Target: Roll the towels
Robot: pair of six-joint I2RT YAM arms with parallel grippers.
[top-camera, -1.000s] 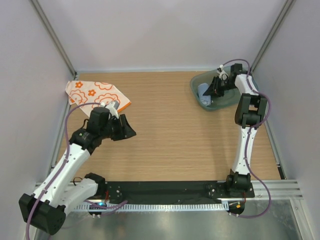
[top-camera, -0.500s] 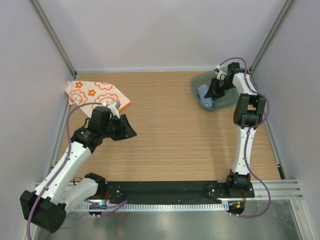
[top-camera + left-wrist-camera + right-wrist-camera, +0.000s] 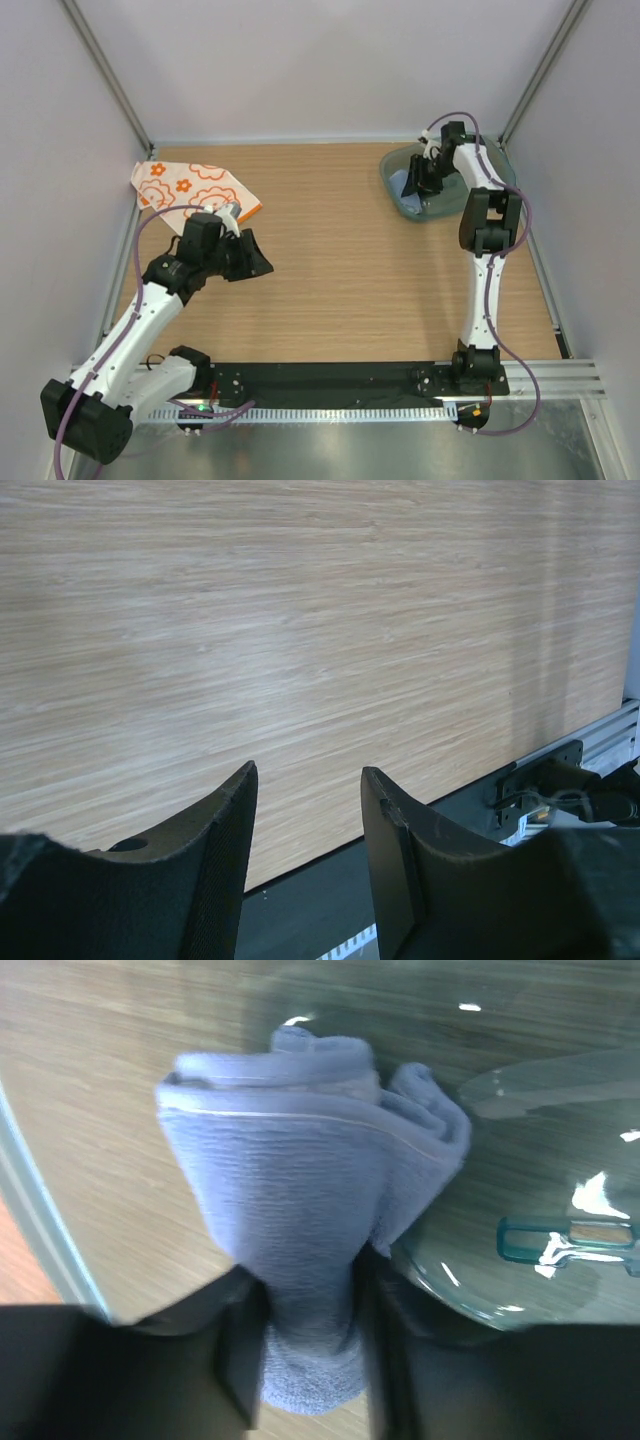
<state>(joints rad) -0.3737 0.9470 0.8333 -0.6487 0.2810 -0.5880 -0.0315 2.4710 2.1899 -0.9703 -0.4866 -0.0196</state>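
Note:
The white towel with orange flower prints (image 3: 192, 188) lies flat and folded at the table's far left. My left gripper (image 3: 256, 262) (image 3: 305, 785) hovers just to its near right, open and empty over bare wood. The light blue towel (image 3: 305, 1210) (image 3: 405, 182) is rolled up and sits in the teal plastic tray (image 3: 392, 180) at the far right. My right gripper (image 3: 416, 180) (image 3: 308, 1360) is opening around the rolled blue towel, its jaws on either side of the roll's near end inside the tray.
The tray's translucent wall (image 3: 520, 1290) curves close beside the right gripper. White enclosure walls stand at the left, back and right. A black rail (image 3: 340, 380) runs along the table's near edge.
My right arm has turned its gripper over the tray with the blue towel. The left arm has barely moved.

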